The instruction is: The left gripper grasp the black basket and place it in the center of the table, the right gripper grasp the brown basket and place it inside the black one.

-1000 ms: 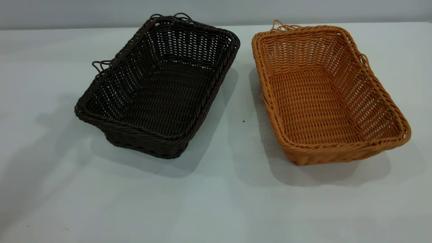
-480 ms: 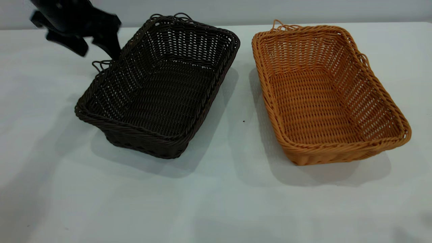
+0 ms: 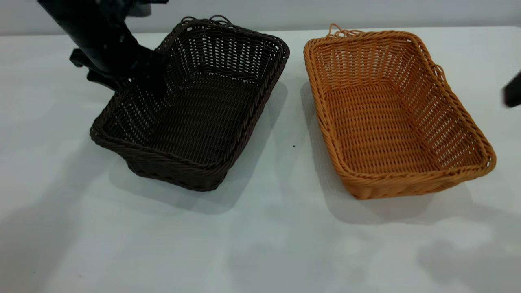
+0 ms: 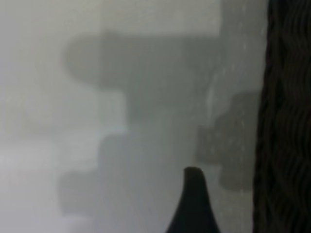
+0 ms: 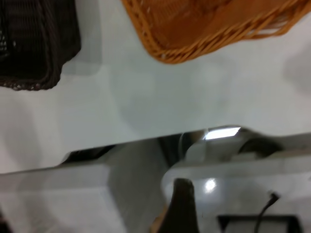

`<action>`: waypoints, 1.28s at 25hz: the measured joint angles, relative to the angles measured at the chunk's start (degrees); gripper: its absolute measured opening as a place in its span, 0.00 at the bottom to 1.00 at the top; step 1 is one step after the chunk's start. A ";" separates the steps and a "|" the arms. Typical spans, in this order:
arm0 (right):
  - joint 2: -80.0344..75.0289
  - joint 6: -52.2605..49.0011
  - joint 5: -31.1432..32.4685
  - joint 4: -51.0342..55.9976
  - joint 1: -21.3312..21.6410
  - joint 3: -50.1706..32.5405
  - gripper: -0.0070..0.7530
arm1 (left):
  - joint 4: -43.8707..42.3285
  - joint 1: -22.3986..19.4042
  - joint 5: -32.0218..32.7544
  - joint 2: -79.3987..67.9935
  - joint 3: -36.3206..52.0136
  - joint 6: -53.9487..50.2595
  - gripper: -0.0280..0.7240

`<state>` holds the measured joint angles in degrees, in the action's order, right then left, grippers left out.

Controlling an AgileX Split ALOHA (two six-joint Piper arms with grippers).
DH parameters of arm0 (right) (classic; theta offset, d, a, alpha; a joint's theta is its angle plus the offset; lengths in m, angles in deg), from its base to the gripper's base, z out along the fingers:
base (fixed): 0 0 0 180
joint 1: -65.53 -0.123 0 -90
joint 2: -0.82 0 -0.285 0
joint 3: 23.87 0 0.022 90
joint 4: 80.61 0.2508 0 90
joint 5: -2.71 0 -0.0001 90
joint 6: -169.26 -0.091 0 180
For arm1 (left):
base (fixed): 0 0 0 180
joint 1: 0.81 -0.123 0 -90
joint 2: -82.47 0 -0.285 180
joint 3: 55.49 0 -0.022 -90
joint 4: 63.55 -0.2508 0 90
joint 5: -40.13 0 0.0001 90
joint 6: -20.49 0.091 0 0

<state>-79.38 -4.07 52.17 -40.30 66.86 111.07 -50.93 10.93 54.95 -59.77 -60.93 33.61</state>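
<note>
The black basket sits on the table at left centre, and the brown basket sits to its right, a gap between them. My left gripper is open at the black basket's far left rim, one jaw outside the wall and one inside. In the left wrist view one of its fingers hangs over the table beside the dark woven wall. My right gripper shows only as a dark blur at the right edge, beyond the brown basket and apart from it.
The right wrist view shows a corner of the brown basket, a corner of the black basket, the table edge and grey rig parts below it. Bare tabletop lies in front of both baskets.
My left arm has come in from the upper left and dropped onto the black basket's left rim. My right gripper has just entered at the right edge. Neither basket has moved.
</note>
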 joint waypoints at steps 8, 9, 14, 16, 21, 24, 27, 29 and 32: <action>-18.97 1.55 -11.83 14.93 -6.85 1.44 0.78 | 0.35 -0.09 -3.26 0.67 0.00 0.84 0.15; -21.81 1.55 -12.90 17.00 -7.04 1.77 0.77 | 0.29 -0.12 -2.91 1.36 0.00 0.89 0.15; -33.98 1.37 -16.17 24.39 -7.06 3.92 0.73 | -0.39 -1.70 -1.24 6.67 0.00 1.14 0.15; -37.49 1.37 -17.75 25.62 -7.06 5.22 0.73 | -0.39 -2.30 -1.14 8.76 0.00 1.55 0.15; -43.65 1.37 -21.36 26.97 -7.06 9.32 0.73 | -0.39 -2.66 -1.01 10.67 0.00 3.80 0.15; -46.10 1.37 -22.61 28.84 -7.06 10.51 0.71 | -0.39 -2.66 -0.43 10.67 0.00 5.37 0.15; -48.33 1.67 -24.33 29.83 -7.06 10.84 0.60 | -0.39 -2.66 -0.38 10.67 0.00 7.02 0.15; -49.17 2.82 -25.07 30.09 -7.06 10.84 0.44 | -0.39 -2.66 -0.38 10.67 0.00 9.13 0.15; -49.22 6.23 -26.33 31.52 -5.65 12.36 0.16 | -0.39 -2.66 -0.04 10.67 0.00 14.36 0.15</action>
<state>-128.60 2.15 25.85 -8.78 61.21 123.43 -51.32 8.28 54.91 -49.10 -60.93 47.97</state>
